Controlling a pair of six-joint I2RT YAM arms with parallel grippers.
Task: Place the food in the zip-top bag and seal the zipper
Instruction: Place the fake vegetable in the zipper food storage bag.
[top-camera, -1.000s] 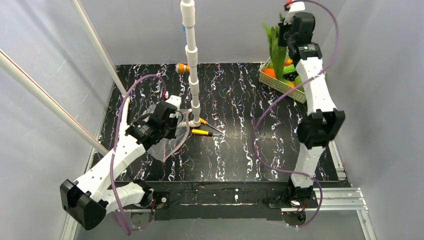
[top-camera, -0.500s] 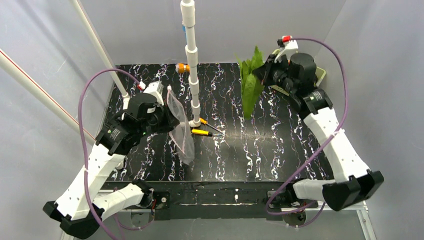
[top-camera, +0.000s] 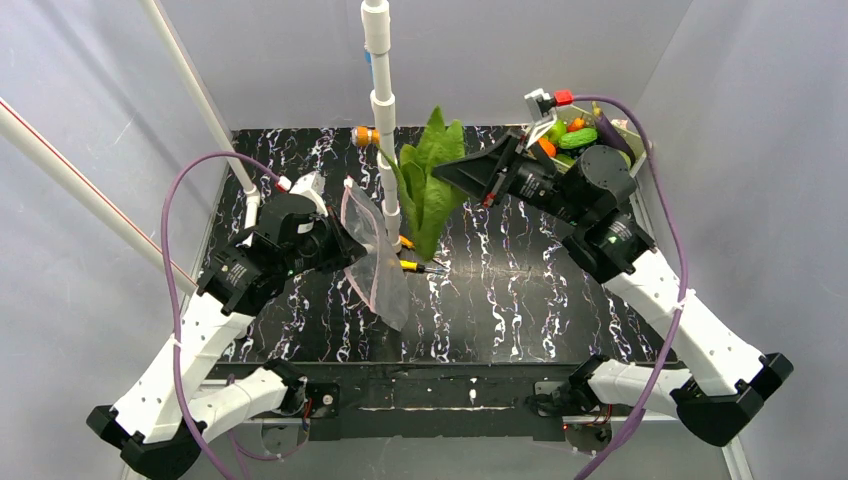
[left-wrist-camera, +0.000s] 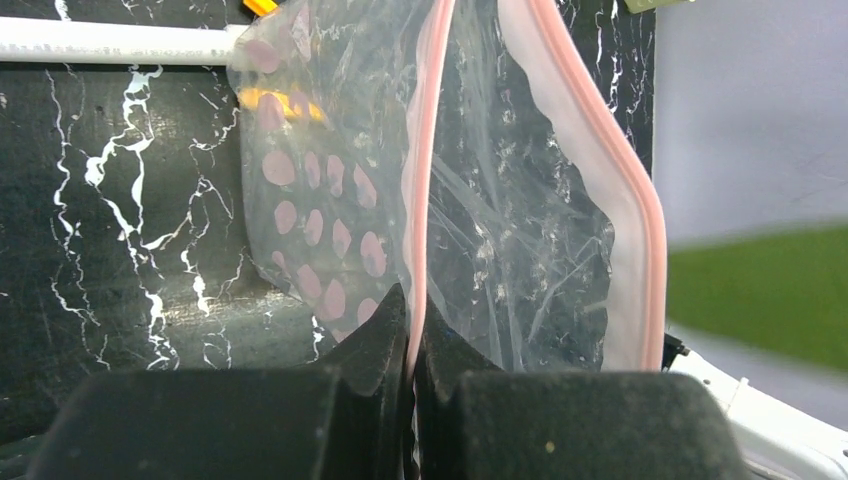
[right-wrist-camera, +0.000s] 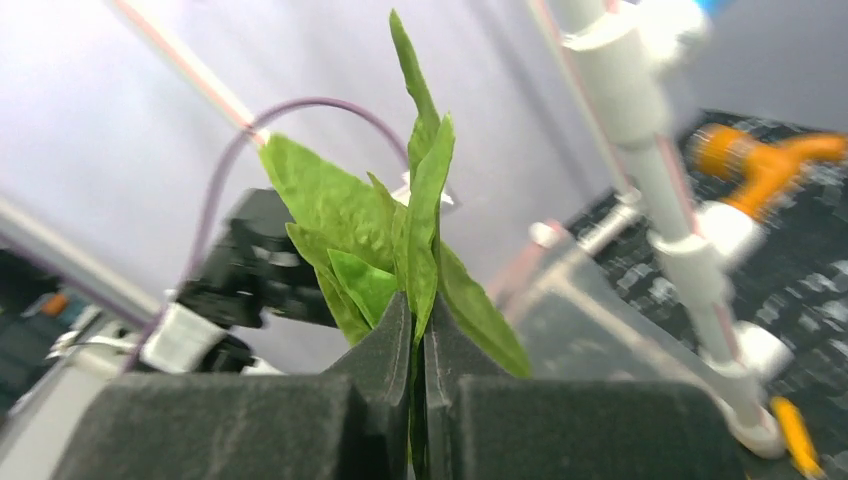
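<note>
At the bottom of the left wrist view we saw the left gripper (left-wrist-camera: 412, 305) pinched tight on the zipper (left-wrist-camera: 424, 160). This thin pink strip rimmed the zip-top bag (left-wrist-camera: 320, 220), whose clear, crinkled, mauve-dotted film gaped open, hanging left of centre in the top view. Beyond it, the right gripper (right-wrist-camera: 418, 325) was clamped on a long green leafy piece (right-wrist-camera: 405, 230), held aloft just right of the white post (top-camera: 385, 120). At upper right, more food (top-camera: 578, 138) sat in the basket (top-camera: 632, 135).
</note>
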